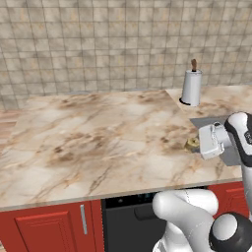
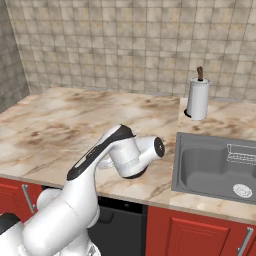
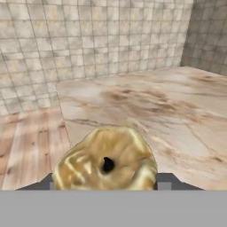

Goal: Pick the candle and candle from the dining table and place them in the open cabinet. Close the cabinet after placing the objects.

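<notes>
**A:** Where's the candle (image 3: 106, 162) now?

**B:** The squat gold one is held in the gripper, up off the table (image 1: 98, 147) and well apart from the towel roll (image 1: 191, 87). From the left base camera you can see it just ahead of the hand. In the hand view it sits low and centred, with its dark wick hole facing the lens.

**A:** And the gripper (image 3: 106, 182)?

**B:** It straddles the candle, with one dark fingertip (image 3: 165, 181) at each flank. The tips look right at the wax, and they hold it between them.

**A:** So the grasp is done, and the step is the carry. How do I do it well?

**B:** Keep the jaws shut on the candle and move the hand on with it. The candle looks evenly placed between the tips, so staying shut should hold both sides together. If the jaws loosen, the candle will likely fall and skate across that smooth stone, because it's small and rounded.

**A:** How high should I be?

**B:** High enough for the candle to stay clear of the table, I'd judge. If you carry it too low, a lumpy shape like this could catch.

**A:** Then carry it on?

**B:** Carry it smoothly and slowly, and watch the hand view. The candle should stay fixed between the tips while the table moves past. If it tilts or slips, set it down and regrip before you swing the arm further.
</notes>
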